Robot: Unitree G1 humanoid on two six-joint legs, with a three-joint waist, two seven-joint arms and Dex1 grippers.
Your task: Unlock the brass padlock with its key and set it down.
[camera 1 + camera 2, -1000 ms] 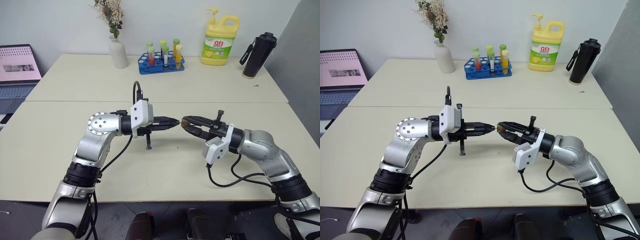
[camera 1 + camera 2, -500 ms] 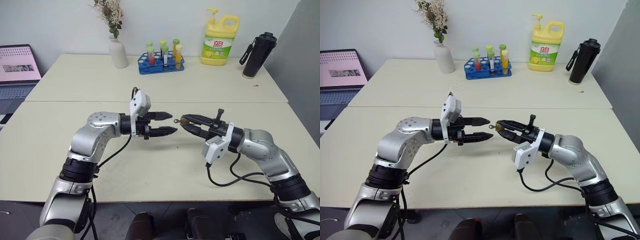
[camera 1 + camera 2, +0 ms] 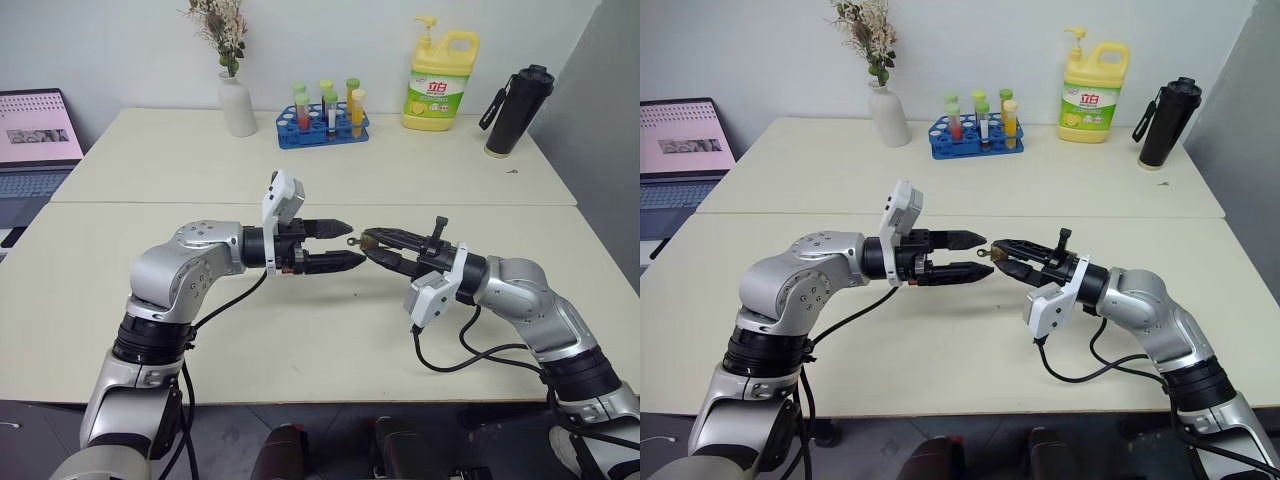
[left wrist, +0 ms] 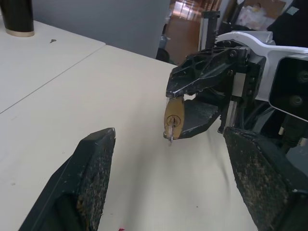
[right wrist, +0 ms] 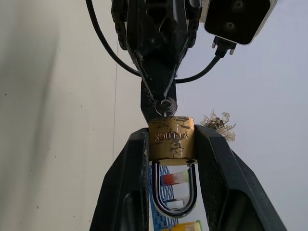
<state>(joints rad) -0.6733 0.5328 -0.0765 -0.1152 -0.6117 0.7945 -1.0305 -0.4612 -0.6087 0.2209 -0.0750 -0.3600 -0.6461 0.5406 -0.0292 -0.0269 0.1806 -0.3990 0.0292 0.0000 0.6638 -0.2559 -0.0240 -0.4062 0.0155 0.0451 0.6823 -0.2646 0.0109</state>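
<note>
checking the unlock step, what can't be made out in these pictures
- Key: too small in the eye views; only its end shows in the wrist views.

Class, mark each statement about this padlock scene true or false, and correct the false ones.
1. The right gripper holds the padlock. True.
2. The left gripper is shut on the key. False: its fingers stand open, apart from the key.
3. The key sits in the padlock. True.
4. The padlock lies on the table. False: it is held above it.
5. The test-tube rack stands beside the vase. True.
</note>
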